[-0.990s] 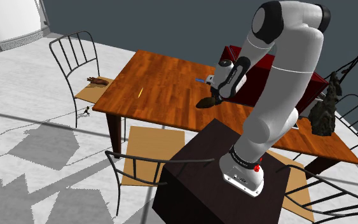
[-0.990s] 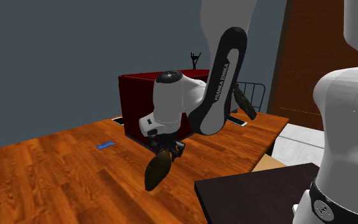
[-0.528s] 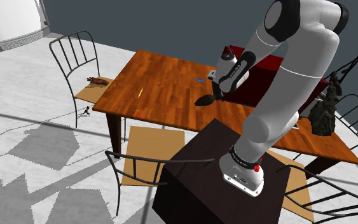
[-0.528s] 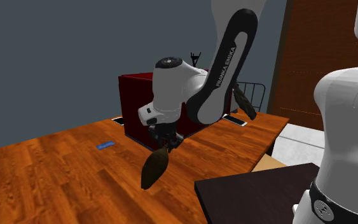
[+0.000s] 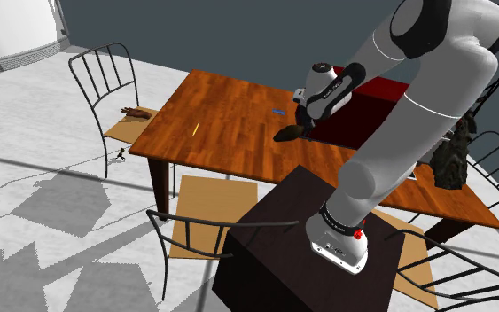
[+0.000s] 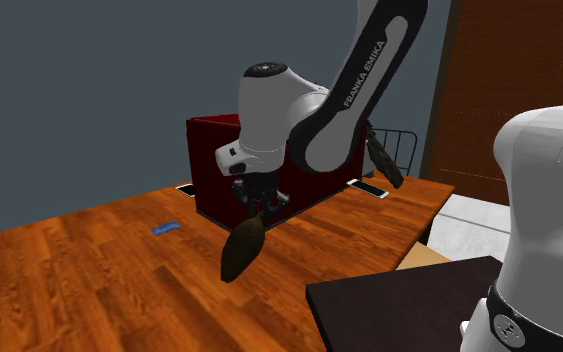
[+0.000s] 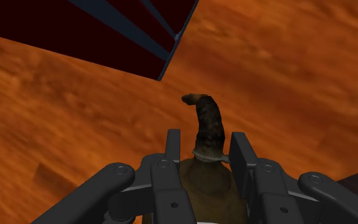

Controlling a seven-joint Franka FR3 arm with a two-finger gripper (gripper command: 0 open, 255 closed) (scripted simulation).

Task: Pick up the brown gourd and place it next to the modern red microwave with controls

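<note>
The brown gourd (image 6: 241,250) hangs above the wooden table (image 6: 89,270), its curved neck (image 7: 208,127) clasped between the black fingers. My gripper (image 6: 256,207) is shut on it, and in the shoulder view the gripper (image 5: 300,129) holds the gourd (image 5: 285,135) over the table (image 5: 221,124) just in front of the dark red microwave (image 5: 362,111). The microwave (image 6: 259,165) stands close behind the gripper, and its corner (image 7: 107,32) lies just beyond the gourd's neck tip.
A small blue item (image 6: 165,229) lies on the table near the microwave. A dark sculpture (image 5: 456,146) stands at the table's right end in the shoulder view. Wire chairs (image 5: 105,84) ring the table. The dark stand (image 5: 300,239) sits at its near edge.
The gripper has carried the gourd up and toward the microwave, farther from the stand. The grip has stayed the same.
</note>
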